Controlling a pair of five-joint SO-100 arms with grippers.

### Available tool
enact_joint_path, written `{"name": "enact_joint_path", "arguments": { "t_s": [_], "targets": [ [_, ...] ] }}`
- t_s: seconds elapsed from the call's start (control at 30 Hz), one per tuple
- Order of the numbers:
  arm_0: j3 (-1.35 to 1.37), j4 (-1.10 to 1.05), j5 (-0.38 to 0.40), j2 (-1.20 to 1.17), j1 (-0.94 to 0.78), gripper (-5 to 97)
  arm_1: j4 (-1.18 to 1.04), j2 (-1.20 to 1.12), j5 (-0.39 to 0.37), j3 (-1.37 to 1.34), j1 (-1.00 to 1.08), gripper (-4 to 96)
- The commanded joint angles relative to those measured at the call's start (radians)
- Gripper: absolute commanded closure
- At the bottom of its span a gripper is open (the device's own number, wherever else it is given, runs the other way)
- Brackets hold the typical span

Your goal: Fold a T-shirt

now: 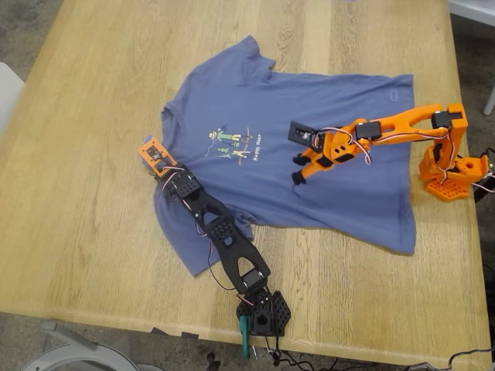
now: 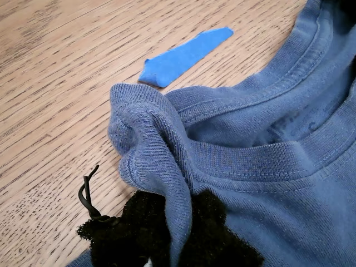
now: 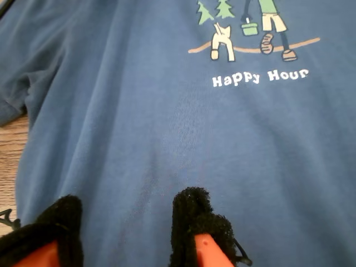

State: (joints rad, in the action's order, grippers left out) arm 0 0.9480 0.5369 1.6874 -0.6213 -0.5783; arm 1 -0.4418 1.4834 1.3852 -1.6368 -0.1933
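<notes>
First gripper: my first gripper (image 2: 167, 233), on the black arm (image 1: 220, 232), is clamped on a bunched fold of the shirt's collar rib, which rises between its black padded tips.
Second gripper: my second gripper (image 3: 125, 222), on the orange arm (image 1: 387, 127), stands with jaws apart and nothing between them; its padded fingertips (image 3: 192, 214) sit on or just above the cloth below the print, and I cannot tell which.
Around: a wooden table (image 1: 93, 93) carries everything. A scrap of blue tape (image 2: 183, 55) lies on bare wood just beside the collar. The black arm reaches from the table's near edge across the shirt's sleeve on the exterior view's left; the orange arm reaches in from the exterior view's right, over the shirt's hem half.
Shirt: the shirt (image 1: 332, 170) lies spread flat, print up, mid-table, with its collar toward the exterior view's left and its hem toward the right. It is slate blue, softly wrinkled, with a small cartoon print (image 3: 245, 28) and the words "Happy Hour".
</notes>
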Motion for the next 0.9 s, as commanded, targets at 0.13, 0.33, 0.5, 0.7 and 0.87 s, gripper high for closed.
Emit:
{"name": "enact_joint_path", "arguments": {
  "t_s": [0.13,0.33,0.5,0.7,0.87],
  "targets": [
    [0.043,-0.026,0.017,-0.018,0.103,92,0.130,-0.008,-0.067,-0.034,-0.008,60.0],
    [0.052,-0.043,0.017,-0.020,0.104,92,0.192,-0.002,-0.074,-0.101,0.009,56.2],
    [0.058,-0.051,0.017,-0.021,0.104,92,0.229,-0.002,-0.072,-0.140,0.049,55.1],
    [0.060,-0.055,0.015,-0.021,0.109,92,0.360,-0.077,-0.103,-0.141,0.058,54.8],
    [0.066,-0.067,0.015,-0.021,0.110,92,0.443,-0.144,-0.135,-0.138,0.057,54.9]
  ]
}}
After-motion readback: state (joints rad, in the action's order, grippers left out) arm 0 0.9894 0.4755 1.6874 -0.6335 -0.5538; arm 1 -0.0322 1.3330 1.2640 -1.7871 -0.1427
